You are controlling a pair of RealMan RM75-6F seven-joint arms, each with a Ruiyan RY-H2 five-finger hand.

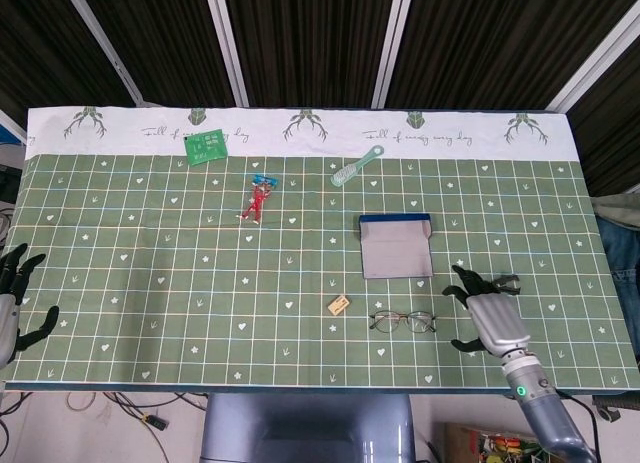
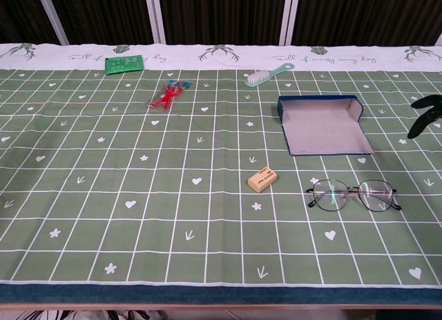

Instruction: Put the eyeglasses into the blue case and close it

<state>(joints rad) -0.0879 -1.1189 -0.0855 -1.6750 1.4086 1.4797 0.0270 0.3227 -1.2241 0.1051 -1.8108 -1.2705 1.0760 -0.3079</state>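
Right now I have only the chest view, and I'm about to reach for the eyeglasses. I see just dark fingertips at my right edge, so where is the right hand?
Observer: The right hand is just to the right of the eyeglasses, near the table's front edge. Its fingers are spread and it holds nothing.
Operator: Is it touching the glasses?
Observer: No. A strip of green cloth shows between its fingers and the frame. The blue case lies open just beyond the glasses.
Operator: And the left hand?
Observer: The left hand is at the table's near left corner. It is open and far from the glasses.
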